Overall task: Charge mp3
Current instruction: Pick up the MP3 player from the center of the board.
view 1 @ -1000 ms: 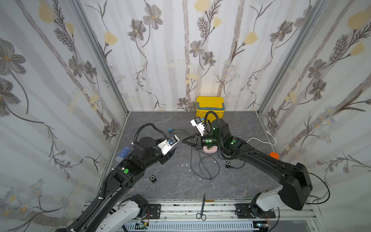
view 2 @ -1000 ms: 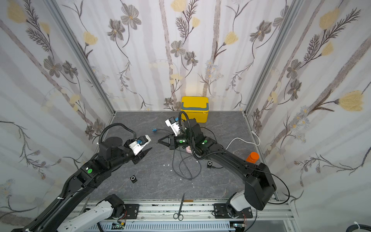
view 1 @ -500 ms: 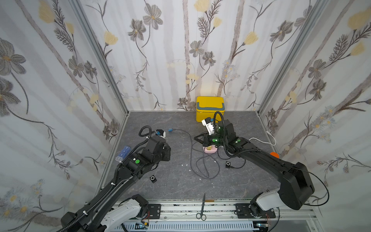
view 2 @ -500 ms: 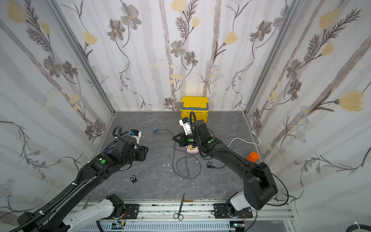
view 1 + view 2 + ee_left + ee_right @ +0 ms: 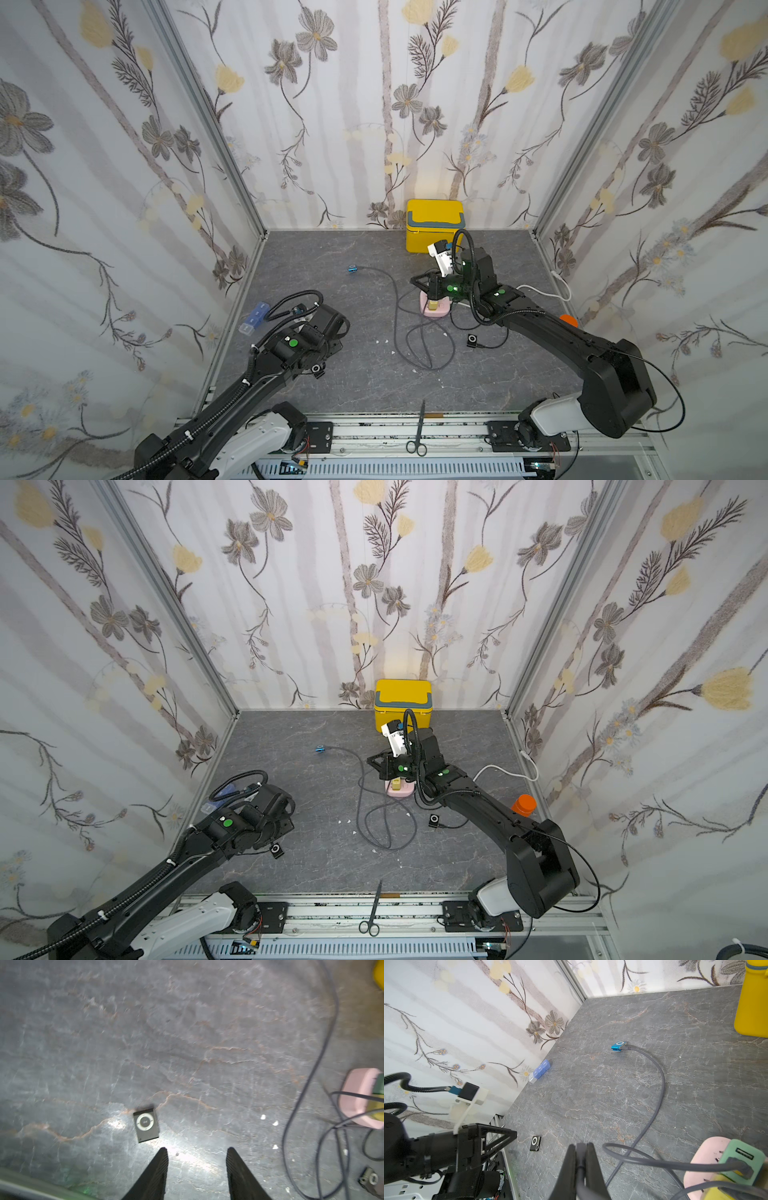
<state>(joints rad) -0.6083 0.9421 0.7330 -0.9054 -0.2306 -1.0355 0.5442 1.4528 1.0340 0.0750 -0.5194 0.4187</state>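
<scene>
The left pincer (image 5: 197, 1150) hangs spread over the table (image 5: 207, 1022), just beside the grey mp3 (image 5: 146, 1124), which lies flat near the table's front edge. The right pincer (image 5: 581, 1145) is pinching the grey cable (image 5: 664, 1086).

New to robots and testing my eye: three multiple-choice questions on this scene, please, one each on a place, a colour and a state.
1. Where does the yellow box stand? A) on the front rail B) against the back wall C) under the left arm
2. What colour is the music player plugged onto the grey cable? A) orange B) pink C) blue
3. How do the right jaws stand? A) shut on the grey cable B) wide open C) shut on the box
Answers: 1 B, it sits by the back wall; 2 C, its shell is blue; 3 A, the right wrist view shows the cable pinched.
</scene>
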